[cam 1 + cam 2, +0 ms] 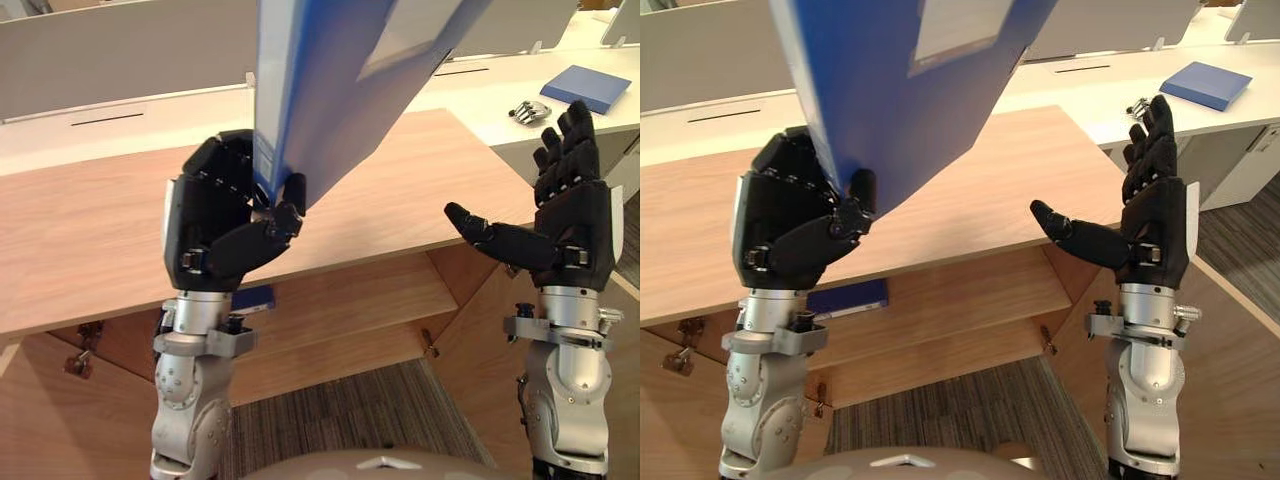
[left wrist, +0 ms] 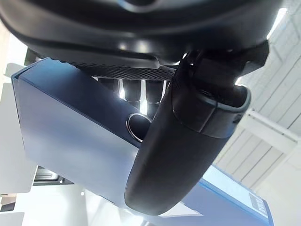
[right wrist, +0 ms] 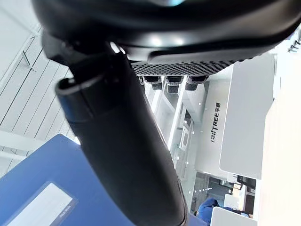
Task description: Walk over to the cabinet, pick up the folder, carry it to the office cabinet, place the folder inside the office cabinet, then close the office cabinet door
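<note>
Pale wood topped a low cabinet (image 1: 100, 230) standing before white counters (image 1: 480, 95), with grey carpet (image 1: 350, 410) below. Its open front showed a shelf (image 1: 350, 295); the right eye view revealed a second blue folder (image 1: 848, 297) lying there, mostly hidden behind the arm in the left eye view. The raised left hand (image 1: 215, 220) curled round the lower corner of the blue folder (image 1: 900, 110), tilted above the cabinet; the left wrist view showed its thumb (image 2: 178, 155) pressed across the cover. The right hand (image 1: 570, 215) stood apart, fingers straight up, thumb spread, empty.
</note>
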